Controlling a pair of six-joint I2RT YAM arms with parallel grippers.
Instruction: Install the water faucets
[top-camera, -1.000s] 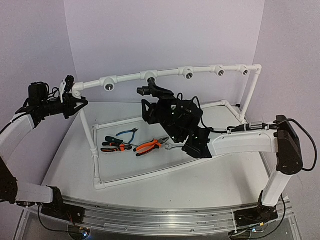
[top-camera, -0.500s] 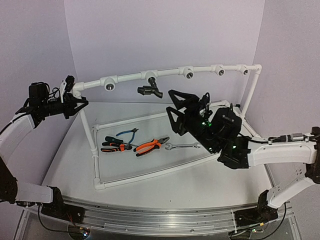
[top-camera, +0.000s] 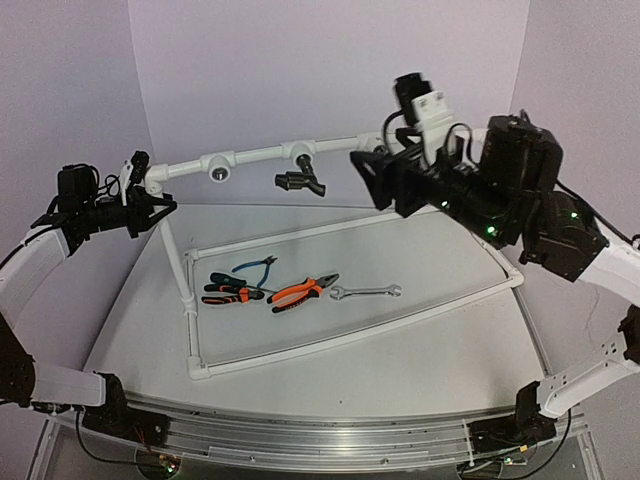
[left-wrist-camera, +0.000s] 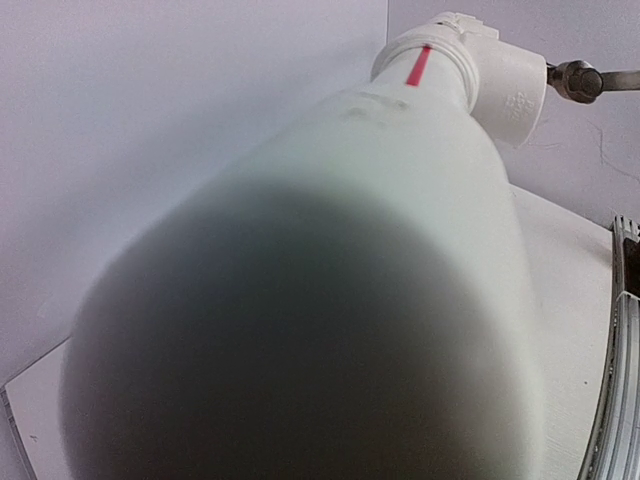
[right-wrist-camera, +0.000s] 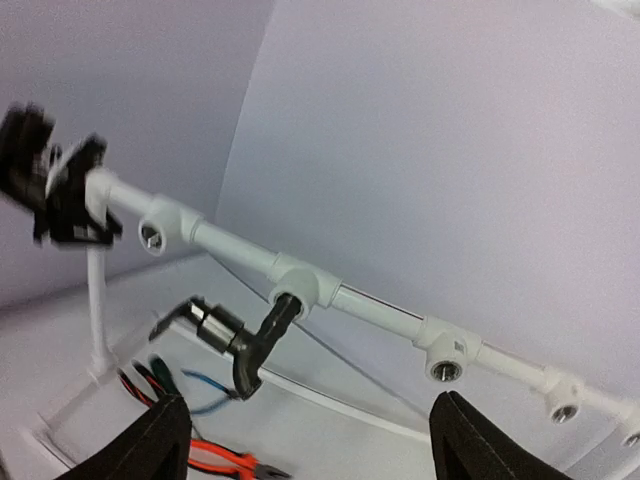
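The dark faucet (top-camera: 299, 181) hangs from the third tee fitting (top-camera: 298, 152) of the white pipe rail, its stub inside the socket. It also shows in the right wrist view (right-wrist-camera: 232, 340), under its tee (right-wrist-camera: 303, 286). My right gripper (top-camera: 373, 181) is open and empty, raised to rail height, to the right of the faucet and apart from it; its two black fingertips (right-wrist-camera: 160, 440) frame the bottom of the wrist view. My left gripper (top-camera: 155, 206) is shut on the white pipe frame (top-camera: 163, 222) at its left corner. The pipe (left-wrist-camera: 400, 200) fills the left wrist view and hides the fingers.
On the table inside the frame lie a silver wrench (top-camera: 366, 292), orange-handled pliers (top-camera: 300, 292), black-and-red pliers (top-camera: 232, 293) and blue cutters (top-camera: 255, 267). Open sockets sit along the rail (top-camera: 216, 172), one also in the right wrist view (right-wrist-camera: 447, 367). Purple walls close the back and sides.
My right arm has risen from above the table and swung back to the right, away from the faucet, gripper open. The faucet stays in its tee. The left arm has not moved.
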